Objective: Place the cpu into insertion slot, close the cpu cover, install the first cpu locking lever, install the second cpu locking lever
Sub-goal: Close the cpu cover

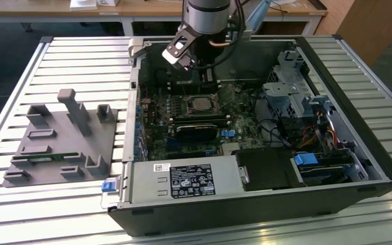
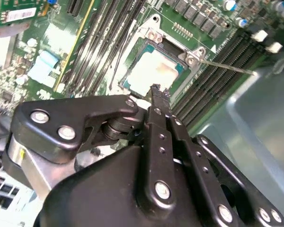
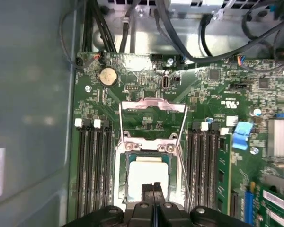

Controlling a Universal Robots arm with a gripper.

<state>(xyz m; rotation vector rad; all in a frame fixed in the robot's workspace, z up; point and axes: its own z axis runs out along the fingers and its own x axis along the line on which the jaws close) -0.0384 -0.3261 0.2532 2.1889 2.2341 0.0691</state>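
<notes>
**Cpu lying in the slot, gripper closed just above it**

- Exterior view: an open computer case (image 1: 359, 168) is lying on the slatted surface (image 1: 19, 81). A grey fixture (image 1: 59, 145) is sitting at 9 o'clock of the case.
- The gripper (image 1: 184, 62) is hanging inside the case, at roughly 12 o'clock of the cpu (image 1: 200, 104). The power supply (image 1: 182, 179) is at 6 o'clock of the chip.
- First wrist view: the cpu is lying flat in the insertion slot (image 3: 124, 182), pale metal top facing up.
- The chip is square, so it is showing no long axis. Its edges are running parallel to the slot frame and to the memory slots (image 3: 92, 170) flanking it on both sides.
- The cpu cover (image 3: 154, 105) appears to be standing open off the slot edge farthest from the gripper. Thin wire levers are running beside it.
- Second wrist view: the gripper (image 2: 156, 91) is showing its fingers pressed together with nothing between them. The tips are sitting at the cpu's near edge. I cannot tell whether they are touching it.
</notes>
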